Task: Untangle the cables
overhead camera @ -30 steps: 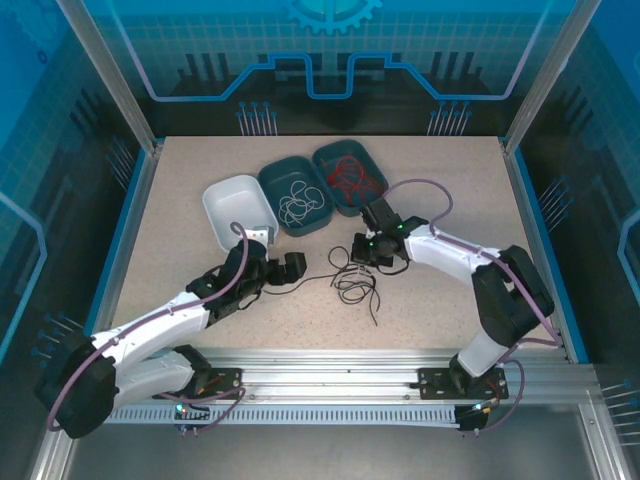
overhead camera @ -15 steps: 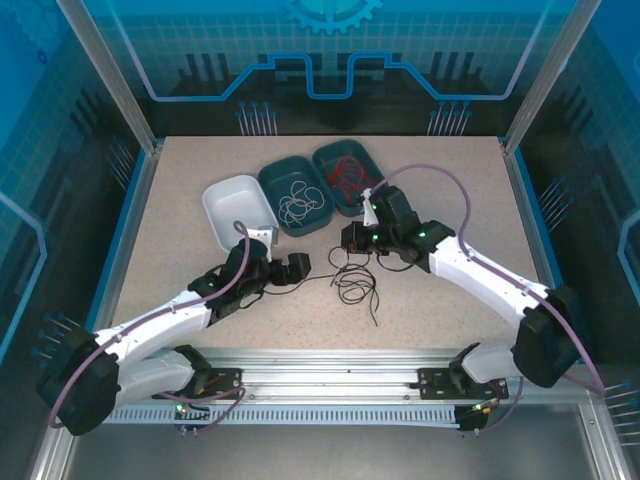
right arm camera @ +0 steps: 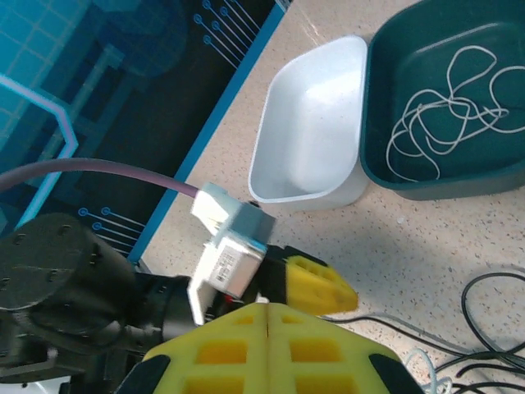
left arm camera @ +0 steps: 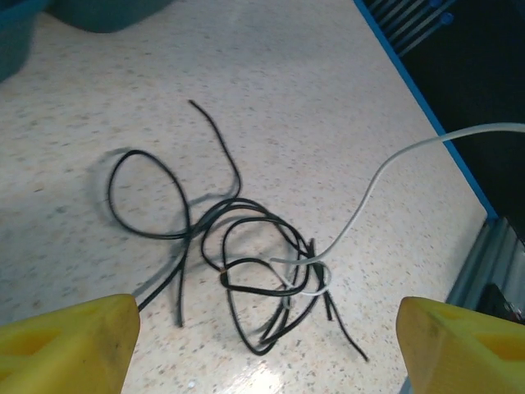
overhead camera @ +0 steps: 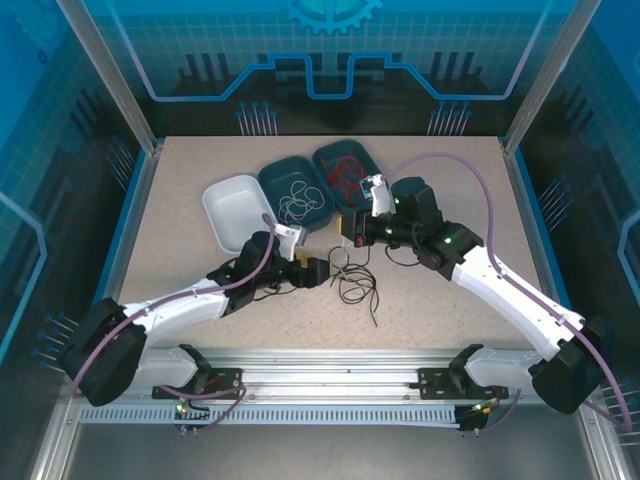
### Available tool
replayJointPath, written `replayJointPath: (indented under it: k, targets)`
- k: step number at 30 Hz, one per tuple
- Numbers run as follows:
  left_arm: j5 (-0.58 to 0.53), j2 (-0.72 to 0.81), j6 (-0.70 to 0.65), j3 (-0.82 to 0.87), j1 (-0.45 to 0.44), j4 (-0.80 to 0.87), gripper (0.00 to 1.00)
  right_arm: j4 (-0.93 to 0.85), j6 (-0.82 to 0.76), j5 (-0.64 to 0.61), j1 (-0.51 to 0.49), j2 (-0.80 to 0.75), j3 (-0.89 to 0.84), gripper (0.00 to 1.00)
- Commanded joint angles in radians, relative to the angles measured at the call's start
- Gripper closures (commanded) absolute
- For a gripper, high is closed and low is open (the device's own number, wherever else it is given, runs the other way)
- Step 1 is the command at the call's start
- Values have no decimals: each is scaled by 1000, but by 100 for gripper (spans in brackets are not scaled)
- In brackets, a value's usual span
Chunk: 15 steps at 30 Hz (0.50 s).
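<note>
**Item 1: tangle of black cables**. Located on the bench, centre, nearer than the bins. Several loops are crossed through one knot, and loose ends are splayed outward.

**Item 2: whitish-grey cable**. One end is wound into the knot. The rest is lifted off the bench and drawn away in an arc, presumably so that it can be pulled free of the black strands.

**Item 3: left end effector**. Positioned low beside the tangle, on its left. The yellow fingers are spread wide and nothing is held or touched. The placement is judged to be for pinning the black cables while the pale one is drawn out.

**Item 4: right end effector**. Raised on the far side of the tangle. The fingers are closed completely. The lifted cable is judged to be pinched there, though the pinch itself is hidden.

**Item 5: bins, far side of the bench.**
- White bin, no contents seen.
- Middle teal bin, containing pale cables.
- Right teal bin, containing red cables.

Sorting by colour is suggested by these contents.
</note>
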State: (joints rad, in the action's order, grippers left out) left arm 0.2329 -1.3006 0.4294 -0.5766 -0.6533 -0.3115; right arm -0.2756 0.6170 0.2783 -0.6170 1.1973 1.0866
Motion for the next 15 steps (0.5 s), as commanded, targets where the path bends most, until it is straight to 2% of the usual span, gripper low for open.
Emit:
replayJointPath:
  k: [1,8,11,15]
  targets:
    - [79,-48,-88,-37,-34,-104,19,15,-23,19,-10,-34,29,100]
    - [44,-173,-138,-45,-78,-246,26,54,-3,23,-10,-48,22,100]
    - [38,-217,-134,-50,-82,-329,36,66,6,37,-10,-43,31,100]
    - [15,-267,-119,-84,-82,-336,58,61,5,43,-10,-47,44,100]
